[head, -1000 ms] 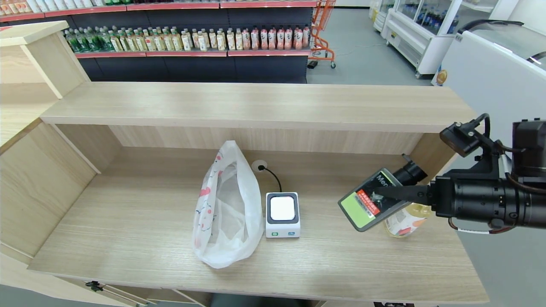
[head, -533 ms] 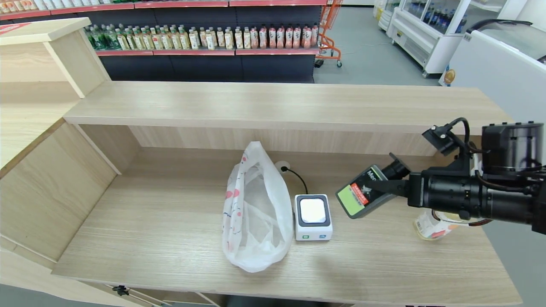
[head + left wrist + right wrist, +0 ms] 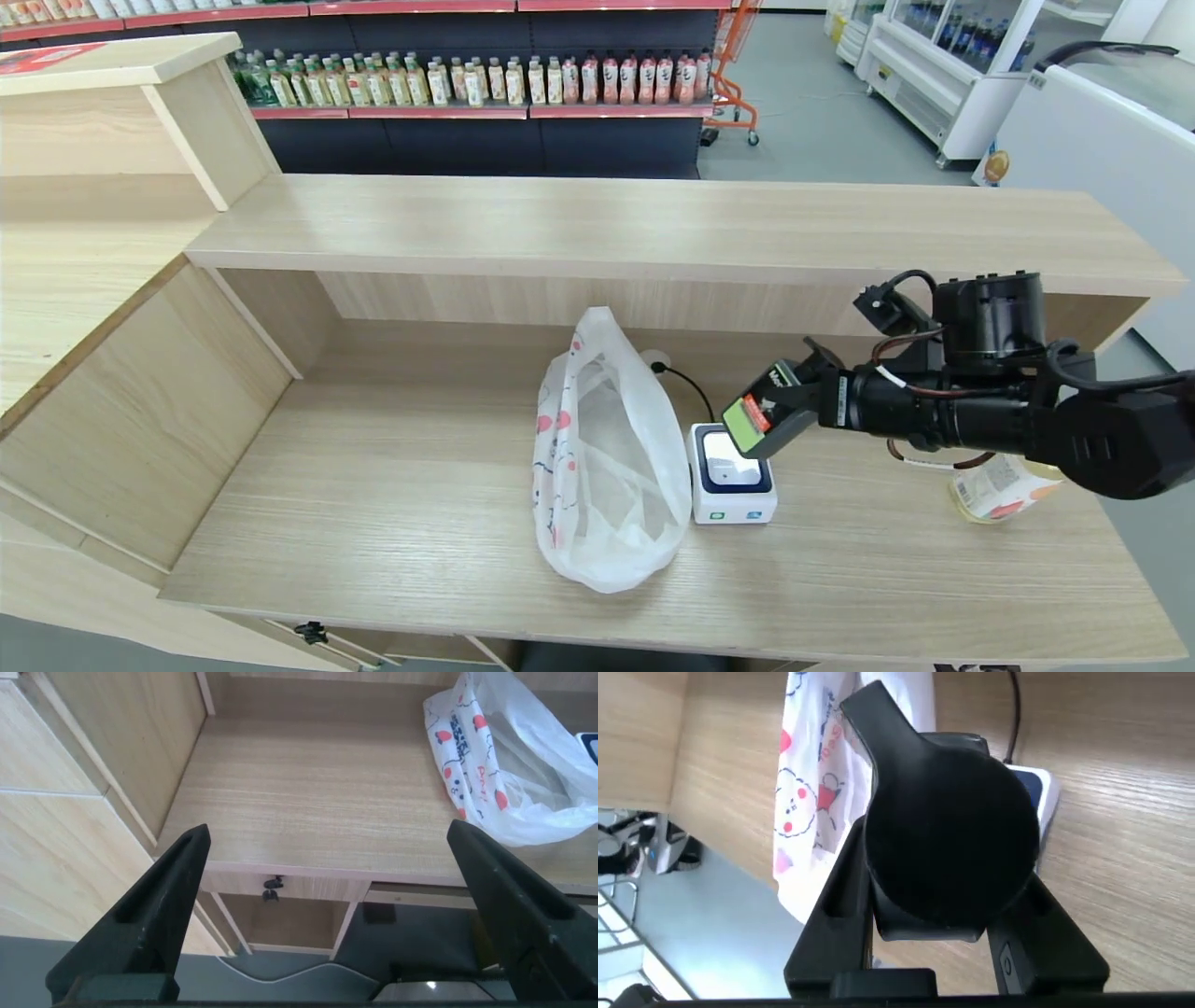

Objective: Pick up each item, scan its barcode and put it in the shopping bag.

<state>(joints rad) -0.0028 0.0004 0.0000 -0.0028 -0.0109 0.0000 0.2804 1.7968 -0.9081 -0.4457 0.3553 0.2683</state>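
Above the wooden desk [image 3: 373, 485], the right gripper [image 3: 792, 399] pinches a pump bottle [image 3: 747, 426] over the scanner [image 3: 738, 495]; seemingly light, rigid, best held edgewise.

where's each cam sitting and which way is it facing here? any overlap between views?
Head view: on the head, facing forward and down at the counter; the right arm shows at right, its right claw holding a bottle over the scanner.
Left wrist view: on the left wrist, looking down past the open left claw at the counter's front edge.
Right wrist view: on the right wrist, looking along its claw; the bottle blocks the middle.
Shared: all three show the shopping bag; head and right wrist views both show the scanner.
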